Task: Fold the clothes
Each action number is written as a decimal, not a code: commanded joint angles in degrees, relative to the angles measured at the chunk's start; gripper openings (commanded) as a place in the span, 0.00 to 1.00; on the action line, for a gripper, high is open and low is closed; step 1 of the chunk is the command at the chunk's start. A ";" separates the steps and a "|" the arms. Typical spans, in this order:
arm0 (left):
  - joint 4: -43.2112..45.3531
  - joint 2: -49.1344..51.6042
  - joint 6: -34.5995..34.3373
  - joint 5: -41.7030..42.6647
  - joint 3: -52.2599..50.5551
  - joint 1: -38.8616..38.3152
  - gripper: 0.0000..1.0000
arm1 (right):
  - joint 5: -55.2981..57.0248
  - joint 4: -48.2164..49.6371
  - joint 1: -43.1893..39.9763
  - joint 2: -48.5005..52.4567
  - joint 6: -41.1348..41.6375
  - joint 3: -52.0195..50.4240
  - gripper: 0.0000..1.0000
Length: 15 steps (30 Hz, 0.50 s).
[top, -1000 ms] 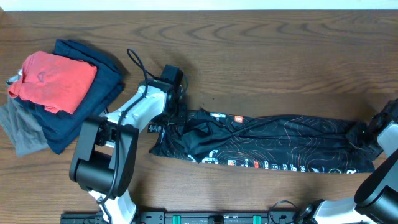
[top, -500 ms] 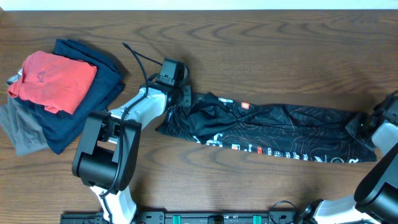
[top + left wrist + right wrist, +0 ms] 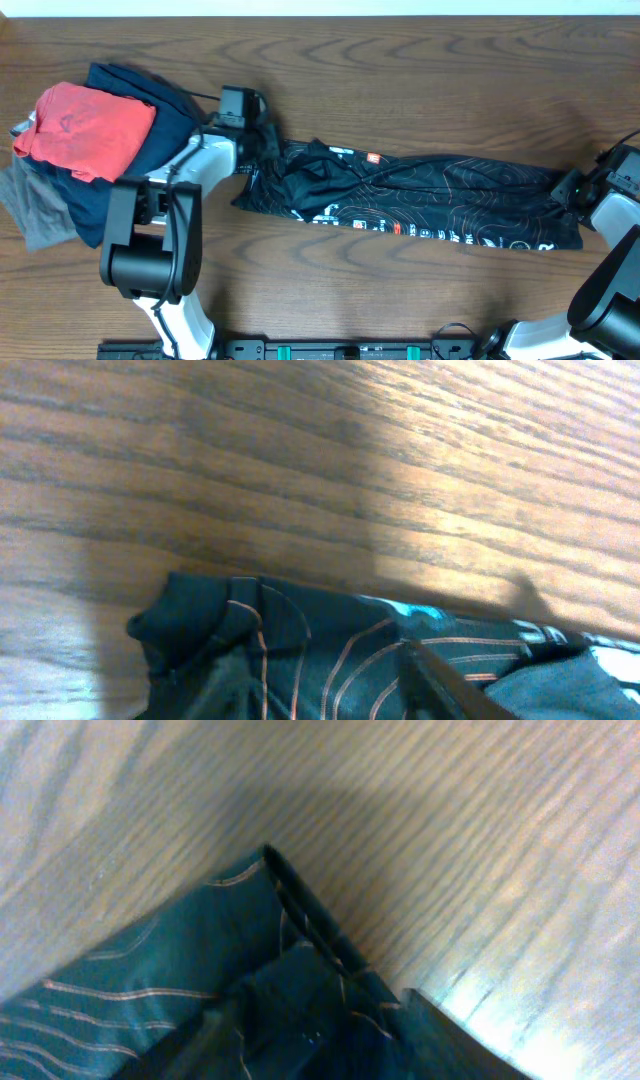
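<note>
The black jersey [image 3: 440,195] lies in a long, rumpled band across the wooden surface [image 3: 420,80]. The left claw [image 3: 262,150] looks open at its left end, near the stacked red and navy garments [image 3: 95,135], and the right claw [image 3: 572,190] looks open at its right end. The step in hand seems to be spreading the cloth; the next move calls for laying it smooth and gripping one edge to fold it over.

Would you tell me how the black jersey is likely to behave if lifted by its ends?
The jersey would probably sag in the middle: it lies in soft wrinkles and bunches near the left claw. It looks thin, so likely light. It may slide easily on the smooth table.
</note>
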 commanded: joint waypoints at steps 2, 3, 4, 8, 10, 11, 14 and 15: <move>-1.97 -4.24 2.89 5.31 4.76 0.22 0.71 | -1.92 -2.16 0.31 -0.02 -0.74 2.45 0.67; -2.08 -5.40 2.91 5.31 5.14 0.09 0.72 | -1.92 -2.82 0.31 -0.28 -0.74 2.89 0.70; -2.08 -6.75 2.89 5.31 5.27 -0.15 0.73 | -1.95 -3.54 0.31 -0.72 -0.74 3.34 0.71; -3.41 -9.09 2.82 5.33 5.25 -2.16 0.75 | -1.95 -6.14 0.31 -3.21 -0.74 4.35 0.75; -4.35 -8.37 2.84 5.31 5.18 -3.74 0.75 | -1.95 -6.82 0.31 -4.59 -0.72 4.35 0.77; -4.44 -7.69 2.84 5.31 4.98 -4.79 0.75 | -1.95 -7.13 0.33 -5.20 -0.72 4.35 0.78; -4.00 -5.22 2.84 5.07 4.70 -7.54 0.75 | -1.95 -7.93 0.33 -6.91 -0.72 4.35 0.79; -3.63 -4.09 2.84 4.50 4.70 -8.44 0.75 | -1.99 -8.11 0.33 -7.21 -0.72 4.35 0.79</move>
